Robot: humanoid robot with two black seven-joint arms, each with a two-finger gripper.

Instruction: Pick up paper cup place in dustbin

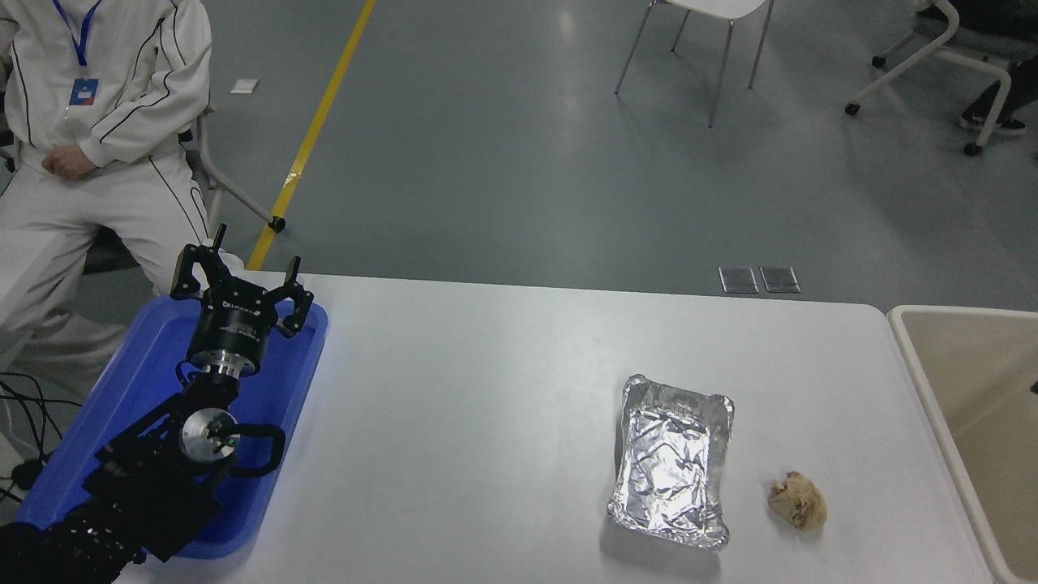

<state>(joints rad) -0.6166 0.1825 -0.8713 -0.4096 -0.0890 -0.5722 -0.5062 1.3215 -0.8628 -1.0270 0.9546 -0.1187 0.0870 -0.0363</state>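
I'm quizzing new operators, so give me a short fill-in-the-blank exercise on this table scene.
1. The left gripper hovers open over the ____ tray.
2. The crumpled brown paper wad lies between the foil tray and the ____.
3. The foil tray holds ____.

Missing words: blue; dustbin; nothing

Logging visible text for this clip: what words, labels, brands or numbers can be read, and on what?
White print on the left gripper body: too blurred to read.
Blue badge on the person: not read off.
Foil tray, paper wad, blue tray, dustbin: no print visible.
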